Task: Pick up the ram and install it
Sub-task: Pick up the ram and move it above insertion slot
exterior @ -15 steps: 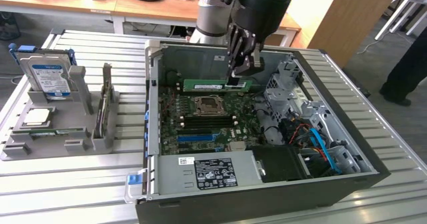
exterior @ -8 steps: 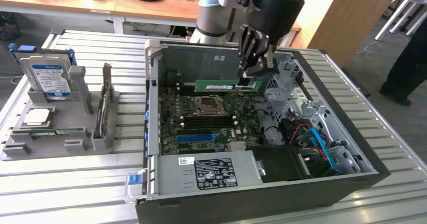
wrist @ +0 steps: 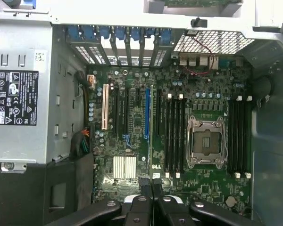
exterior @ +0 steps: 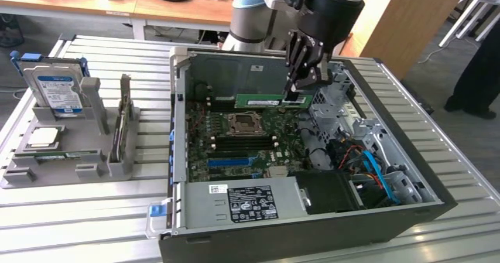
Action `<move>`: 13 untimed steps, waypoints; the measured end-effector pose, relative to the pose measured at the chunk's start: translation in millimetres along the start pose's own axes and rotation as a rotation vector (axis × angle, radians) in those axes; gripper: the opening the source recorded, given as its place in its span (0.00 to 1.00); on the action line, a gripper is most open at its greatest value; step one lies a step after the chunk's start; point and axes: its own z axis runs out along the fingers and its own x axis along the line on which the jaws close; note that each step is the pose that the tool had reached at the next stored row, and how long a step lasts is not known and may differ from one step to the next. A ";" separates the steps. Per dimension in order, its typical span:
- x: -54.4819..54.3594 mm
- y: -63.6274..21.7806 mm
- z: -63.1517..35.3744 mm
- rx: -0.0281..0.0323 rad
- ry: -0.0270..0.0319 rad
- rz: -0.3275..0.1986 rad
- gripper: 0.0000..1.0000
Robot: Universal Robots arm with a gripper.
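Pincer (exterior: pixel 301 93): pinches the ram (exterior: pixel 258 101) near one end, fingers pressed tight against its flat faces. Hangs inside the open computer case (exterior: pixel 178 128), over the far part of the motherboard (exterior: pixel 234 149).

Ram: stands on edge with its long side level and its white sticker facing the exterior camera, just beyond the CPU socket (exterior: pixel 245 124). Sits over the black memory slots (exterior: pixel 222 106) there. Touching them or not: cannot tell.

From the wrist: black fingers (wrist: pixel 141 190) close together above the board. CPU socket (wrist: pixel 206 141) bare, flanked on both sides by memory slots (wrist: pixel 174 134). Power supply (wrist: pixel 19 94) along one wall of the case, its label legible as a dark rectangle.

On the slatted metal worktop (exterior: pixel 86 216), at the exterior view's left of the case: a grey holder (exterior: pixel 78 169). Carries a blue-labelled hard drive (exterior: pixel 55 90) standing upright, a dark expansion card (exterior: pixel 123 119) on edge just beside it, and a processor chip (exterior: pixel 43 137) lying flat in front of the drive.

At the exterior view's right edge, well apart from the case: a person's dark-clothed legs (exterior: pixel 478 69).
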 end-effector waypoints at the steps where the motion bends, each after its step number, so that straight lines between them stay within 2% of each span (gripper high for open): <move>1: 0.0 0.0 0.0 0.0000 0.0000 0.000 0.12; 13: -23.2 -0.3 1.9 0.0001 0.0000 0.002 0.12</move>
